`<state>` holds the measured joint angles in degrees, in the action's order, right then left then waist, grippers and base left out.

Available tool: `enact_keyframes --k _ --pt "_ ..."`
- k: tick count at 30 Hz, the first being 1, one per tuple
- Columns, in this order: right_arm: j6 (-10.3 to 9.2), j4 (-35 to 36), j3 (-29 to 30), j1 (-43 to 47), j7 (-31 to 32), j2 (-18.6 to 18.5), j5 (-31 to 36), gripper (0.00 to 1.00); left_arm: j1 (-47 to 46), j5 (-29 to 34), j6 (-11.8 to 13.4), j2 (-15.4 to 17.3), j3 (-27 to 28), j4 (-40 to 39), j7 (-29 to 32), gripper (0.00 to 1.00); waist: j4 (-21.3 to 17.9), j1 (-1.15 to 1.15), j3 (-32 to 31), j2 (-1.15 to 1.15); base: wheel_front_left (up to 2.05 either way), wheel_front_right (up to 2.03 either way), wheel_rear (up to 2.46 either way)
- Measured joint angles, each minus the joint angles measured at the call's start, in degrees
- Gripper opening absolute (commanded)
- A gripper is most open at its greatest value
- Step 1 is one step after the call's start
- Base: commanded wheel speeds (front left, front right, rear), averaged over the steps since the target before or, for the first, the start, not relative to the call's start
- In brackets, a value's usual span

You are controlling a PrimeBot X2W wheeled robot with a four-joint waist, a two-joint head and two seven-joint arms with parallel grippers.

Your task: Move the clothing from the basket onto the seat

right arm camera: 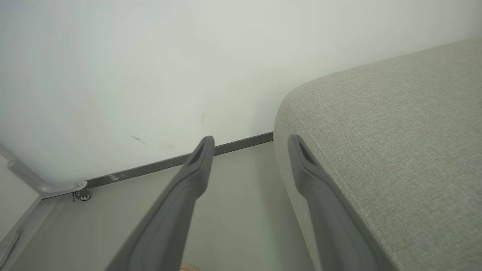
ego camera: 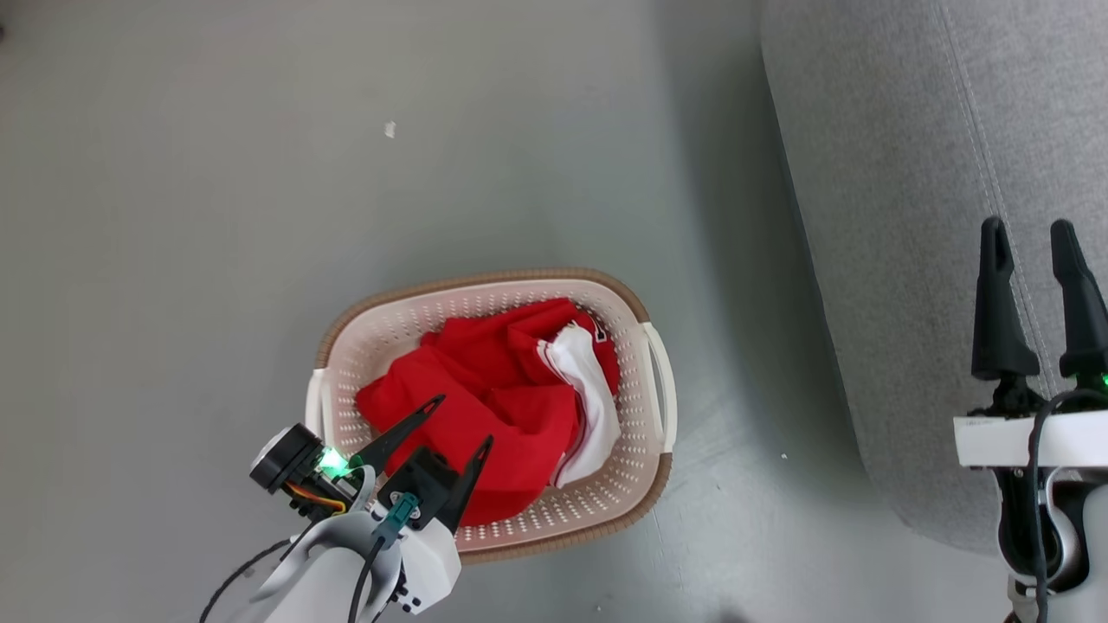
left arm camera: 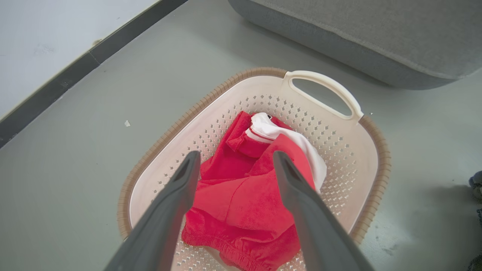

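Note:
The clothing [ego camera: 493, 389] is a crumpled red heap with a white panel, lying inside the cream perforated basket [ego camera: 645, 467] on the floor. From the left wrist view the clothing [left arm camera: 241, 195] fills the middle of the basket [left arm camera: 361, 150]. My left gripper [ego camera: 463, 421] hangs open just above the near side of the heap, nothing between its fingers [left arm camera: 177, 195]. The grey seat [ego camera: 900, 190] stands to the right of the basket. My right gripper [ego camera: 1030, 238] is open over the seat's front edge, and in its own view the seat [right arm camera: 395, 131] lies beside it.
Grey floor [ego camera: 260, 173] surrounds the basket, with a small white scrap [ego camera: 389, 129] beyond it. A pale wall [right arm camera: 150, 67] with a dark baseboard [right arm camera: 158, 163] runs behind the seat. A small caster [right arm camera: 82, 195] sits at the wall's foot.

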<state>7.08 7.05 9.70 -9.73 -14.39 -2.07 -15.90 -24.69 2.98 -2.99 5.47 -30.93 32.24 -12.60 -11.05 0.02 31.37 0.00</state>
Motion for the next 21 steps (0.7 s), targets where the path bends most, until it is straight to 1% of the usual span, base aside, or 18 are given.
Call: enact_keyframes --k 5,11,16,21 --pt "0.00 -0.22 -0.62 -1.89 0.00 0.00 -1.19 1.00 -1.93 1.72 -0.71 0.29 -1.67 1.56 0.00 1.00 -1.26 0.00 2.28 0.00 0.00 0.00 0.00" --pt "0.00 -0.47 -1.10 -4.26 0.00 0.00 -2.01 1.00 -4.21 4.54 -0.77 0.86 -3.69 3.34 -0.01 1.00 -2.67 0.00 4.94 0.00 0.00 0.00 0.00" --pt "0.00 -0.65 -1.35 -5.81 0.00 -0.01 -2.29 1.00 -5.44 5.34 -0.77 1.45 -4.36 4.17 -0.04 1.00 -3.52 0.00 6.63 0.00 0.00 0.00 0.00" --pt "0.00 -1.32 -2.31 -8.28 0.00 -0.01 -2.29 1.00 -6.80 5.76 -0.77 1.36 -4.48 5.23 -0.08 1.00 -4.44 0.00 8.61 0.00 0.00 0.00 0.00"
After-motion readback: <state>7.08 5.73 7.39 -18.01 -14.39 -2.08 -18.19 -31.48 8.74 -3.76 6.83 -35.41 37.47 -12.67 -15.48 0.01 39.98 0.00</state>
